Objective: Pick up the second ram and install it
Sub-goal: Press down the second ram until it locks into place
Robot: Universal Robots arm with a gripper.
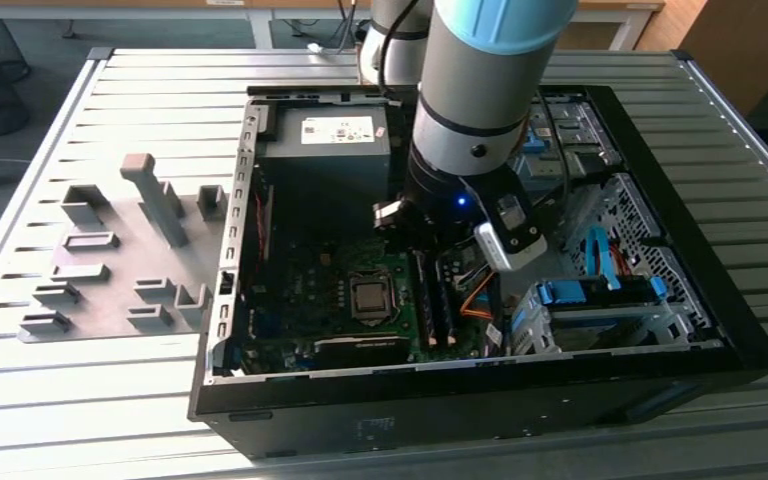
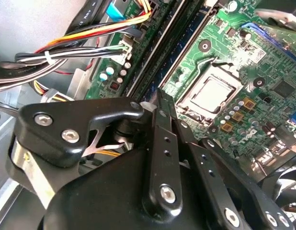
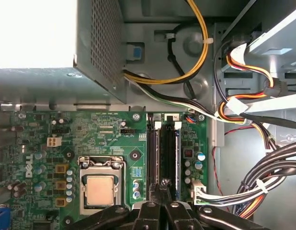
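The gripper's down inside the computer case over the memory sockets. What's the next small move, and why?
Probably a short, slow push straight down. In the first wrist view the gripper, closed, sits right over the two long black memory sockets beside the processor, in line with them. I cannot tell whether the second ram is already in a socket, so keep it gentle.
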